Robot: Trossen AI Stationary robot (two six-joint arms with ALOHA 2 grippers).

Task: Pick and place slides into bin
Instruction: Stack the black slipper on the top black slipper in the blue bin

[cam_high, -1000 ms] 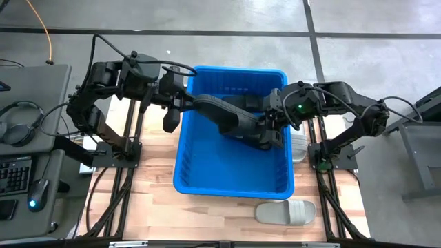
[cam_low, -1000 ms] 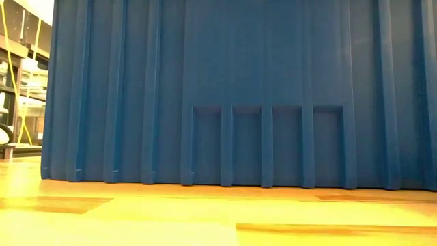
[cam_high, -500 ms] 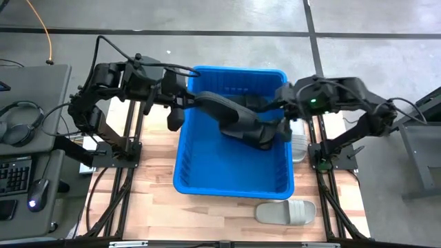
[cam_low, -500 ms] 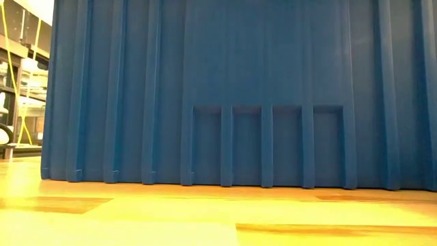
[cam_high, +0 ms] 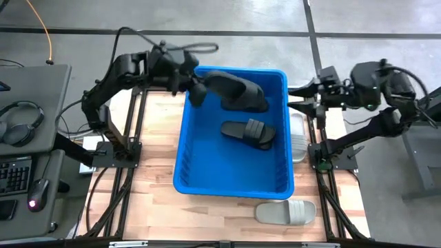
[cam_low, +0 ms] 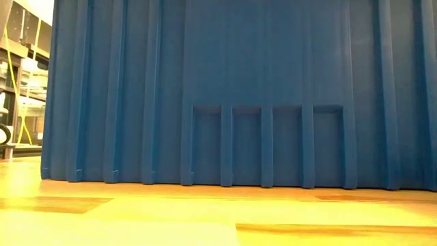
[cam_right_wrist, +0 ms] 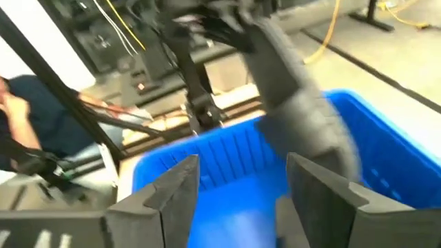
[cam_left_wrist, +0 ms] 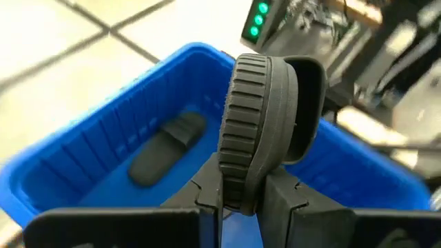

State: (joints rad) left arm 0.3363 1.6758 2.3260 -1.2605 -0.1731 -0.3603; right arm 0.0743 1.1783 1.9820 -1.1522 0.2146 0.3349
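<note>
The left gripper is clamped on a black slide held above the bin's far end. The right gripper, fingers apart, hangs beside the bin. Another black slide lies inside the bin.

Grey concrete floor around a wooden worktable

Dark seams cross the floor; the table is pale wood; at 9 o'clock a grey desk bears headphones, keyboard and mouse.

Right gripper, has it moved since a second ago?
Yes. The right gripper was over the blue bin beside a black slide; it has pulled back outside the bin's right rim, fingers open and empty.
</note>
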